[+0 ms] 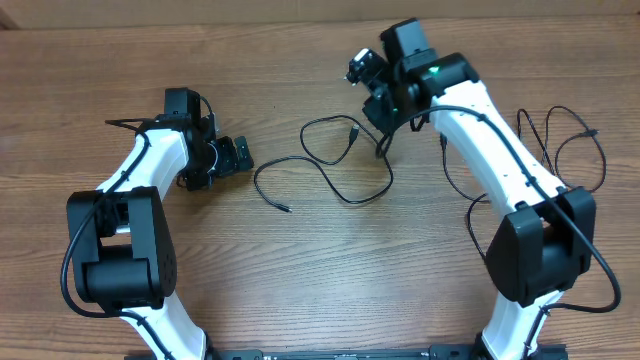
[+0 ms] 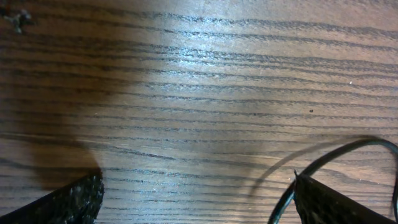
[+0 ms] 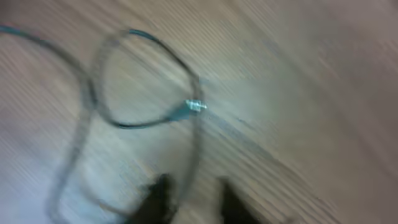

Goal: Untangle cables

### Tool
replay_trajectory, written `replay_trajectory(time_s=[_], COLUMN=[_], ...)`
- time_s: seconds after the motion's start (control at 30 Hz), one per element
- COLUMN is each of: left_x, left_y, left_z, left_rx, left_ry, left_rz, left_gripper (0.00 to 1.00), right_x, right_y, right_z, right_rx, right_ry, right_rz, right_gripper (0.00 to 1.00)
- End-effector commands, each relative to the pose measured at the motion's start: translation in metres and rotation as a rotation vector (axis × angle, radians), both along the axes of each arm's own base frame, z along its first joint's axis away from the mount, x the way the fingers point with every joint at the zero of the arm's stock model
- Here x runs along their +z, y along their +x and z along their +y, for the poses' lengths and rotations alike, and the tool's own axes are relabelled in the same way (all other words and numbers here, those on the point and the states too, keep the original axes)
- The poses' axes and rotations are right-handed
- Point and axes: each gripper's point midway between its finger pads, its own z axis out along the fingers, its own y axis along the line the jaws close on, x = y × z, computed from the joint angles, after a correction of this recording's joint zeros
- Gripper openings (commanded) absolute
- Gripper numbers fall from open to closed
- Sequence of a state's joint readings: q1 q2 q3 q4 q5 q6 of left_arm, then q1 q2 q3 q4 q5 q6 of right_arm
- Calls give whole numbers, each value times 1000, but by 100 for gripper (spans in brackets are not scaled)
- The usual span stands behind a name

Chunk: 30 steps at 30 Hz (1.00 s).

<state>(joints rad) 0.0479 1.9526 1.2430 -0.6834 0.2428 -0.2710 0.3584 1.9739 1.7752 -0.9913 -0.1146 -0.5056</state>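
One thin black cable (image 1: 330,175) lies in loose loops on the wooden table's middle, with a plug (image 1: 355,130) at one end and its other tip (image 1: 287,208) towards the front. Its right side runs up to my right gripper (image 1: 382,140). The right wrist view is blurred. It shows the cable (image 3: 134,121), its silver-tipped plug (image 3: 194,106), and one strand running down between the parted fingers of my right gripper (image 3: 196,202). My left gripper (image 1: 235,155) rests wide open just left of the loops. A black cord (image 2: 323,158) curves beside its right finger (image 2: 339,205).
More thin black cord (image 1: 570,140) lies in loops at the right, behind the right arm (image 1: 500,140). The left arm (image 1: 140,180) stretches across the table's left side. The wooden tabletop (image 1: 300,280) shows between both arm bases.
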Motion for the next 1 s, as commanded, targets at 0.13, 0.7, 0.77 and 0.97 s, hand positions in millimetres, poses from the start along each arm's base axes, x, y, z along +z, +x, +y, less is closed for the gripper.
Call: replay_trajectory(time_s=[0.13, 0.7, 0.77, 0.97], left_x=[-58, -58, -58, -58], left_y=[-47, -47, -47, -47], left_z=[17, 17, 17, 17], left_rx=[25, 25, 25, 25], left_ry=[59, 59, 59, 59], left_rz=[202, 202, 202, 202], left_gripper=[99, 99, 100, 100], right_x=[3, -123, -133, -152], right_y=[-30, -33, -34, -33], right_z=[70, 113, 111, 98], right_rx=[87, 151, 168, 156], right_ry=[308, -188, -207, -232], right_rz=[165, 48, 57, 96], right_gripper=[54, 60, 59, 62])
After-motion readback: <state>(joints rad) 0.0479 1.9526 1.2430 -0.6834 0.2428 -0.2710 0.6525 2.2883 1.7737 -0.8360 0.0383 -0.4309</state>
